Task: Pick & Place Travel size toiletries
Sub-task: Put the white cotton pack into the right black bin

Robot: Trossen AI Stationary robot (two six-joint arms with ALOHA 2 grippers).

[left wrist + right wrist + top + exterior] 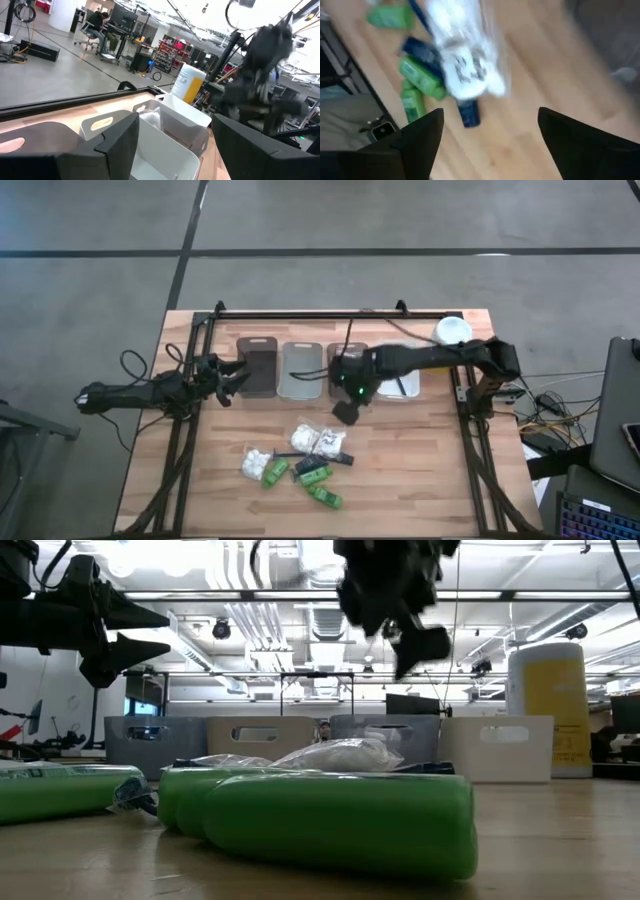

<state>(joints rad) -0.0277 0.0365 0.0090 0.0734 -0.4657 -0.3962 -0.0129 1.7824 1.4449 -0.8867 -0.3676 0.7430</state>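
The travel size toiletries (298,457) are seen heaped on the wooden table (420,480), toward its near edge and slightly left of centre. 3 green bottles (324,496) are laid flat at the near side of the heap; in the high view their long axes run at differing slants rather than parallel. White packets (321,442) are piled on the far side, with small dark tubes (469,113) lying among them.

Above and just beyond the heap, the right gripper (347,412) is held clear of the table, its fingers (422,132) spread apart with nothing between them. The left gripper (236,377) is parked at the table's left, beside the dark tray (258,370), its fingers likewise parted and empty.
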